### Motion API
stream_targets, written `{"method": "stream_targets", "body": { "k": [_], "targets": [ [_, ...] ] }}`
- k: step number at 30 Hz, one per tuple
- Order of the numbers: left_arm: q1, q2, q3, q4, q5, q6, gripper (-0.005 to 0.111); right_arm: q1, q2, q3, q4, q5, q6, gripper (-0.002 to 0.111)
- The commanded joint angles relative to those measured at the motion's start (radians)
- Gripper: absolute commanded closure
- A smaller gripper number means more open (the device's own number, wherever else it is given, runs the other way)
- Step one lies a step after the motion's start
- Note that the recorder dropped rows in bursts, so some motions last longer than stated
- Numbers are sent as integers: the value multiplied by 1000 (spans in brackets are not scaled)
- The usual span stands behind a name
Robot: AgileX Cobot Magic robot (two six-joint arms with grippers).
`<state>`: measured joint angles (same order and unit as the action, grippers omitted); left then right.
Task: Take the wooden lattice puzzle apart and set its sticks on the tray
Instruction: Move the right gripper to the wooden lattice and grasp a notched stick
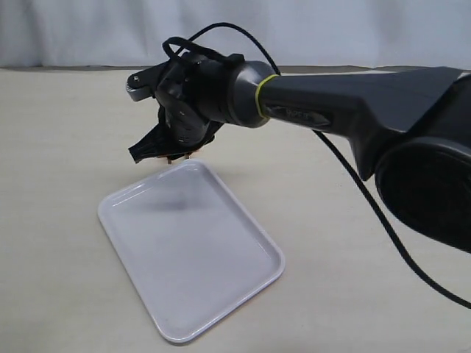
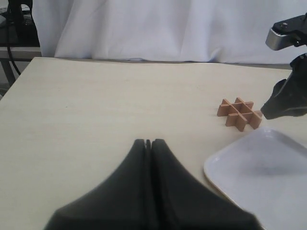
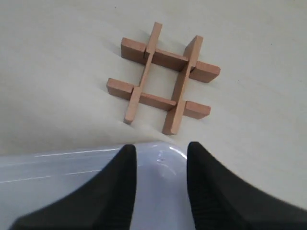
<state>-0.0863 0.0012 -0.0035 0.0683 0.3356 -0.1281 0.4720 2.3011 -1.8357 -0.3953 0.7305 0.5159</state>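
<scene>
puzzle (image 3: 165, 59) sits whole on desk (image 3: 57, 72), just beside tray (image 1: 221, 294) corner. right gripper (image 3: 161, 149) hovers over that corner, jaws apart, probably lining up a grab. left gripper (image 2: 148, 143) jaws together, idle.

Table (image 1: 66, 132): pale beige, matt, faintly grained top. Fills the exterior view from 9 o'clock through 6 to 3, with the far edge running straight across towards 12 o'clock. Rounded corner (image 2: 36, 60) shows in the left wrist view.

Curtain (image 1: 88, 29): white cloth in soft folds. Hangs behind the table's far edge, from 10 o'clock through 12 to 2.

Dark equipment (image 2: 19, 17): black, partly cut off. Stands past the table corner, beside the curtain; kind cannot be told.

Grey ledge (image 2: 14, 51): sits under the dark equipment, on a thin leg.
</scene>
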Motion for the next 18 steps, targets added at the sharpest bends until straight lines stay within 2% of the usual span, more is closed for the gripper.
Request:
{"method": "stream_targets", "body": {
  "k": [1,6,18],
  "targets": [
    [-8,-1,4,1,-13,-4,107,-40,9,-13,63,-28,-21,74],
    [-8,-1,4,1,-13,-4,107,-56,24,-13,134,-59,-78,74],
    [-8,-1,4,-1,-15,-4,107,-68,75,-13,148,-140,-63,77]
  ]
}}
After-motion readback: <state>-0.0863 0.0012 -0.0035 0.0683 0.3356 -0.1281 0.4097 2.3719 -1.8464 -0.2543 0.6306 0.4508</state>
